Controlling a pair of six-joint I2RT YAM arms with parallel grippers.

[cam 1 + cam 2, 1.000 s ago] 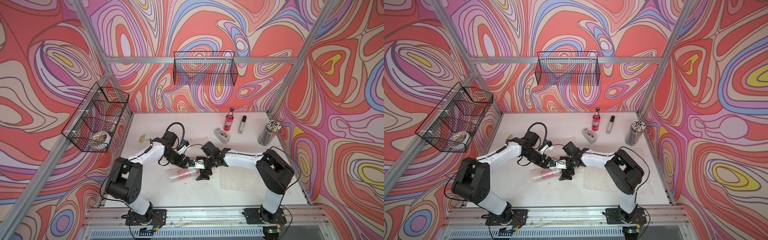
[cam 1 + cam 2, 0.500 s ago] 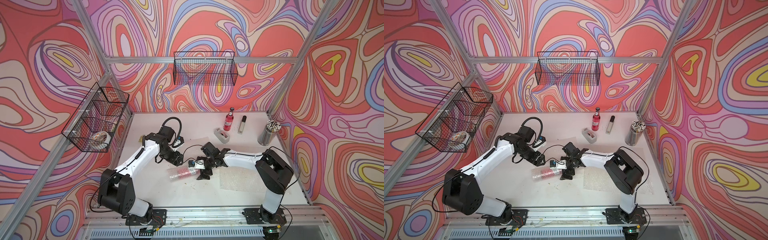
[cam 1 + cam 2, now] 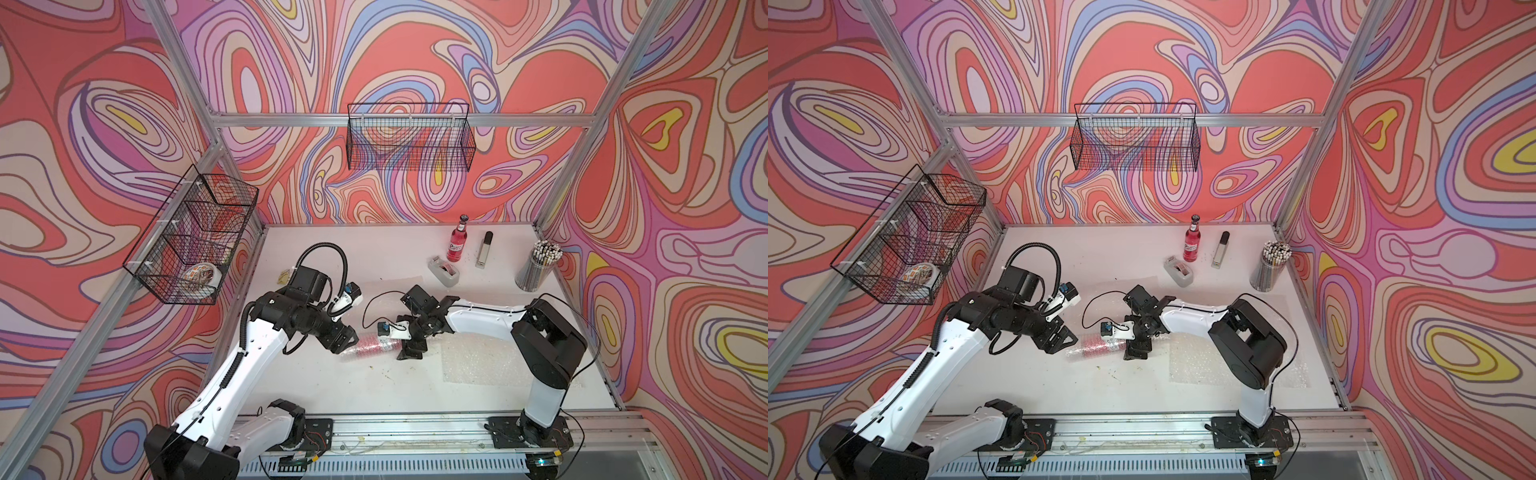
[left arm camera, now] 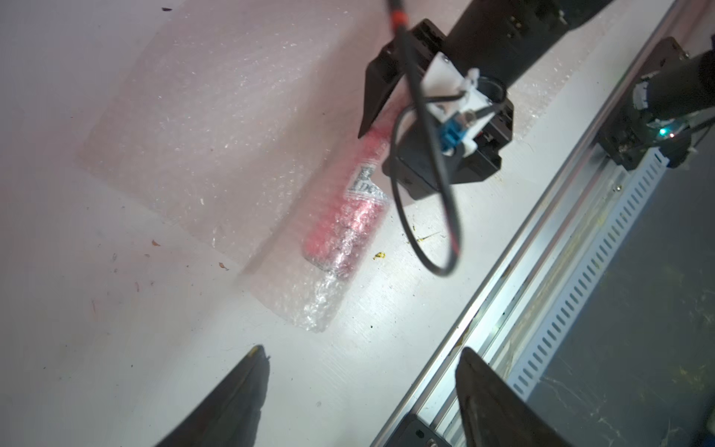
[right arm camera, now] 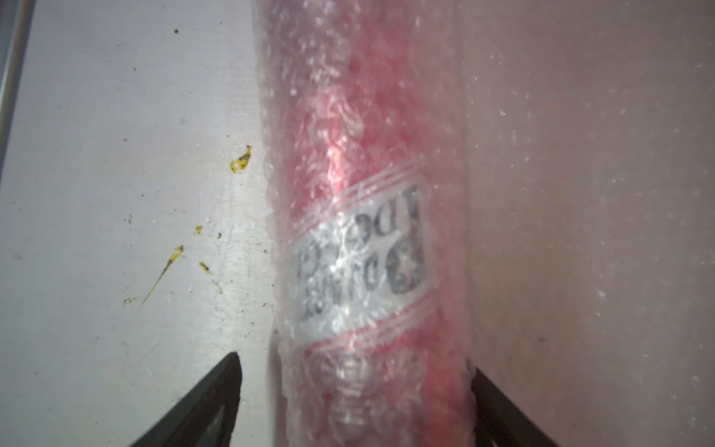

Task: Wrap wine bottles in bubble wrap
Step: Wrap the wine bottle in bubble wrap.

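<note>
The job looks a little under half done. One wrapped bottle (image 3: 370, 347) lies on its side on the table (image 3: 316, 395), at the lower centre of both top views. It is rolled into the edge of the first sheet (image 4: 185, 116), much of which lies flat and unrolled beside it in the left wrist view. The second bottle (image 3: 457, 245) stands upright and bare at the upper right of the table. The second sheet (image 3: 478, 363) lies flat and unused at the lower right. By my judgement, what is left is to finish rolling the first bottle and then do all of the second.

The left tool (image 3: 345, 337) hovers just left of the wrapped bottle, fingers spread with nothing between them. The right tool (image 3: 409, 353) straddles its neck end, also spread. In the right wrist view one finger stands clear of the film and the other seems to touch it, so nothing is pinched.

The neck and cap sit beneath the right tool in both top views and run off the lower edge of the right wrist view. Clear film on a pale table is hard to trace, so I cannot tell how many turns cover the glass, perhaps only one.
</note>
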